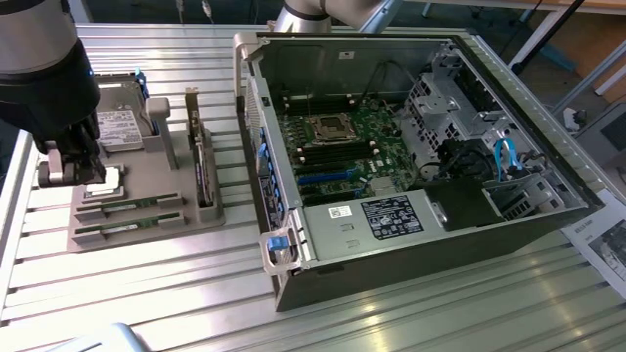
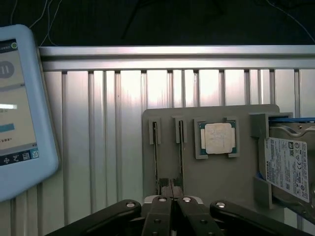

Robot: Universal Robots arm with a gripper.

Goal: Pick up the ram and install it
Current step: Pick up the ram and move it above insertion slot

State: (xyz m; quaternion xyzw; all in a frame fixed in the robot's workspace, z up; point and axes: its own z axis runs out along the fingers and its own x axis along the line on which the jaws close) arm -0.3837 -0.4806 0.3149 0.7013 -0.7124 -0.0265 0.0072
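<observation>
The arm comes in from the exterior view's left, and its gripper (image 1: 83,176) hangs low over the grey tray (image 1: 146,242) on the slatted table (image 1: 157,293). From the wrist view the gripper (image 2: 171,189) has its jaws pressed together, with nothing showing between them. The tips sit over the tray's edge, at the end of the two slots that hold the memory.

Both sticks are in the tray, none in the jaws. The ram (image 1: 127,203) nearer the processor stands on its long edge in its slot, and the second ram (image 1: 125,227) lies just beside it, parallel, on the side away from the processor. In the wrist view they look like thin dark lines: the ram (image 2: 180,152) next to the processor, the second ram (image 2: 156,157) one slot further off. The closed tips line up between the two; I cannot tell whether they touch either stick.

The processor (image 1: 104,183) (image 2: 218,138) sits in its own square pocket. A hard drive (image 1: 122,128) (image 2: 288,167) fills the tray's far corner, and a card (image 1: 201,172) stands upright along the tray's side nearest the case.

The case (image 1: 440,227) lies open on the exterior view's right, well apart from the gripper, its board (image 1: 367,158) facing up. A tablet (image 2: 17,108) rests on the table beside the tray.
</observation>
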